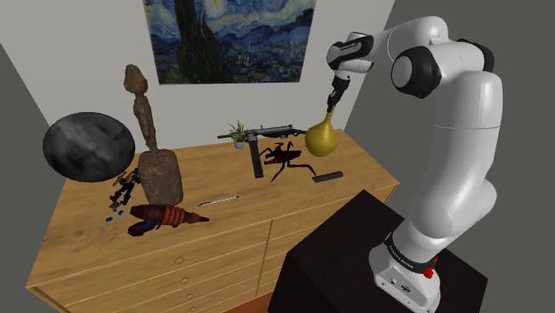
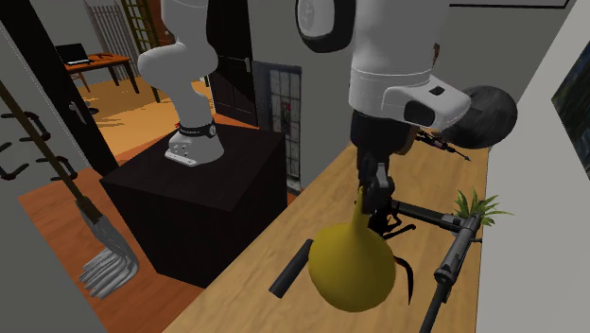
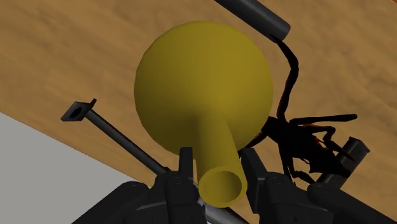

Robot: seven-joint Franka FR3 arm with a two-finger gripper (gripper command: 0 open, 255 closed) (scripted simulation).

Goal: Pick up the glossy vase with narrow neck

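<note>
The gripper (image 1: 334,100) is pointing down in the upper right of the shoulder view, and its two black fingers (image 3: 185,170) are clamping the narrow neck of the yellow vase (image 1: 322,135), one on each side just under the open mouth. The vase is hanging upright with its round, glossy belly downward, right of centre in the shoulder view, over the far right part of the wooden surface (image 1: 267,206). Whether its base is clearing the wood or touching it cannot be told. Just beside the vase, toward the shoulder view's left, a black insect figure (image 1: 285,158) is sprawling on the surface, and a short black bar (image 1: 327,177) is lying near it, below the vase in that frame. A dark gun (image 1: 258,140) is resting behind the insect, with a small potted plant (image 1: 237,133) next to it. Well apart, in the left half of the frame, a tall brown sculpture (image 1: 153,160) is standing, a dark round disc (image 1: 89,147) is leaning at the far left, and a red crustacean figure (image 1: 164,216) is lying in front of them. A blue swirling painting (image 1: 236,36) is hanging on the wall at the top, and the black stand (image 1: 338,258) is sitting at the lower right.
</note>
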